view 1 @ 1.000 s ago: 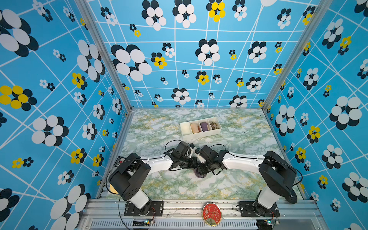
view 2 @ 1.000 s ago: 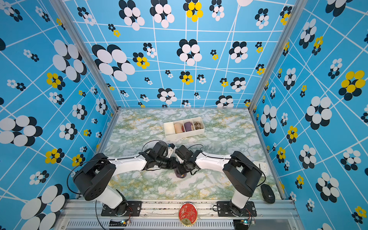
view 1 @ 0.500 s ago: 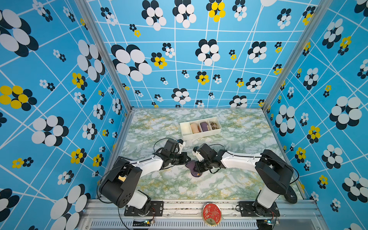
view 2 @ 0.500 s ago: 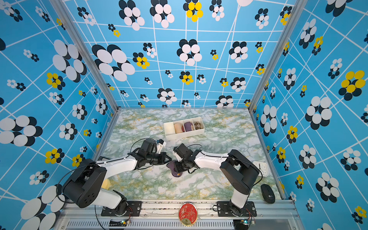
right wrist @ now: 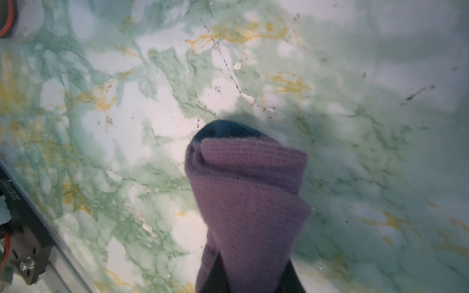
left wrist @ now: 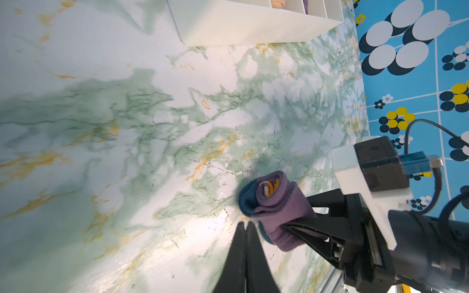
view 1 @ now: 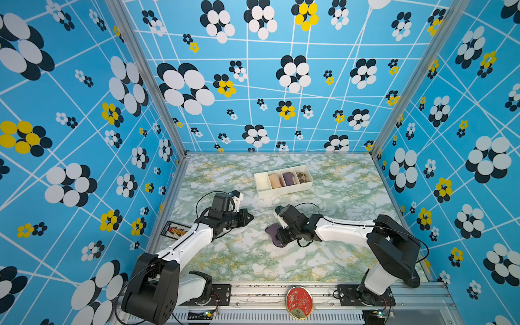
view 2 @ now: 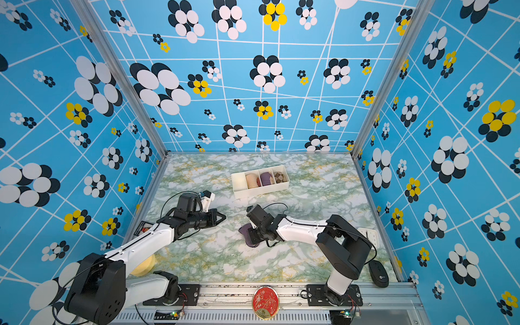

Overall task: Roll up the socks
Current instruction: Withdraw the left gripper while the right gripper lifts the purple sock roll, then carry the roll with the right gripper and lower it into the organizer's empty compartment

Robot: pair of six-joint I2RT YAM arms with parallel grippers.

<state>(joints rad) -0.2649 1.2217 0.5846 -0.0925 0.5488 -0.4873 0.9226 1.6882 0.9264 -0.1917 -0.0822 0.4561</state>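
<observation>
The socks [left wrist: 274, 203] are now a tight purple roll with the teal toe wrapped on the outside and a bit of orange cuff showing at the core. The roll sits near the middle of the tabletop [view 1: 253, 261], toward the front. The right tool [left wrist: 299, 215] pinches it across its loose end. I cannot tell whether the roll touches the surface or hangs just above it.

A second ago both tools were crowded over the fabric at the same spot. Since then the left tool [left wrist: 245, 223] has pulled back to its own side. It now hovers apart from the roll with its fingers pressed together and nothing between them. The right tool has tightened its hold over the same interval. I read this as the rolling being finished, with the right arm alone holding the bundle. The likely remaining step is carrying it to the tray [view 1: 284, 190], though a loose end could still unwind on the way.

The counts are as follows:
- There is one roll in the right tool.
- There is one white tray, well behind the tools, with four compartments.
- Three compartments are filled, by a peach roll [view 1: 275, 180], a purple roll [view 1: 289, 178] and a brown checked roll [view 1: 302, 177].
- The compartment at the peach roll's end is empty.
- There are two arms, each with one tool.
</observation>
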